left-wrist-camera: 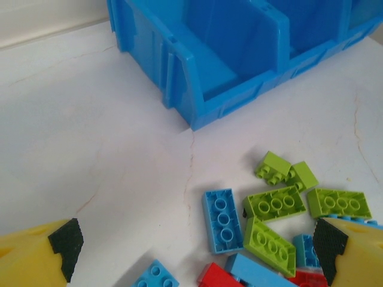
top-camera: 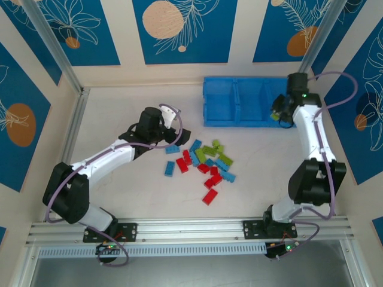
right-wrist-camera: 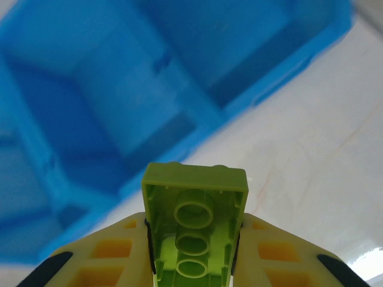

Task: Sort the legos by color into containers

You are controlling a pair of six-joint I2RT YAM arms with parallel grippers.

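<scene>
- Right claw (right-wrist-camera: 192,266) closed on one lime green rectangular plastic brick (right-wrist-camera: 194,191), its underside toward the wrist camera with three hollow tubes showing; yellow fingers (right-wrist-camera: 114,257) press its two long sides
- Claw and brick sit at the right end of the bright blue moulded plastic three-compartment tray (top-camera: 239,122); over the right compartment or just beside its wall, cannot tell which
- Left claw (left-wrist-camera: 197,248) wide open and holding nothing, its black ribbed pads (left-wrist-camera: 67,242) on either side of the loose legos (top-camera: 206,164), above the counter
- Progress, judged: sorting barely begun. Left and middle compartments look bare; the right one is partly hidden by the right arm. The held brick looks to be the first on its way in
- Left to do: the whole heap of red, light blue and lime green, mixed, some touching, near the tray front on the white counter (top-camera: 119,107)
- Materials: bricks are glossy hard plastic with studded tops and crisp edges; tray is smooth rigid plastic with ribbed outer walls and thin dividers; counter is matt and pale with faint hairline cracks
</scene>
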